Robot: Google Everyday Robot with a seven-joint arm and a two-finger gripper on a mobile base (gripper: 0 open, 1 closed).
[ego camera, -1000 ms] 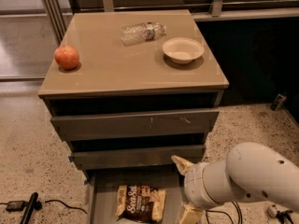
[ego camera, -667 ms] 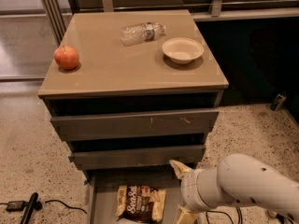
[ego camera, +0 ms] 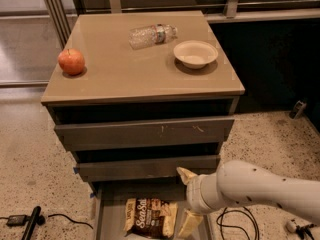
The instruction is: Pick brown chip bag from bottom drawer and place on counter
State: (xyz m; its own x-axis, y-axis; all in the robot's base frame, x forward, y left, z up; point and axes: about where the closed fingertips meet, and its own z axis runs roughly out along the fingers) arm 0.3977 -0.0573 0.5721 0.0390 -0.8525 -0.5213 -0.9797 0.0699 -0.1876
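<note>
The brown chip bag (ego camera: pixel 150 217) lies flat in the open bottom drawer (ego camera: pixel 111 215), white "Sea Salt" lettering facing up. My gripper (ego camera: pixel 187 199) hangs on the white arm just right of the bag, at the drawer's right side. Its two tan fingers are spread apart, one up by the middle drawer front and one (ego camera: pixel 190 223) down beside the bag's right edge. It holds nothing. The beige counter (ego camera: pixel 125 76) tops the cabinet above.
On the counter sit a red apple (ego camera: pixel 71 61) at the left, a lying plastic bottle (ego camera: pixel 151 35) at the back and a white bowl (ego camera: pixel 195 53) at the right. Two grey drawer fronts overhang the bottom drawer. Cables and a black tool (ego camera: pixel 31 223) lie on the speckled floor.
The arm has moved left and lower, bringing the gripper closer to the bag's right edge. The bag, apple, bottle and bowl have not moved.
</note>
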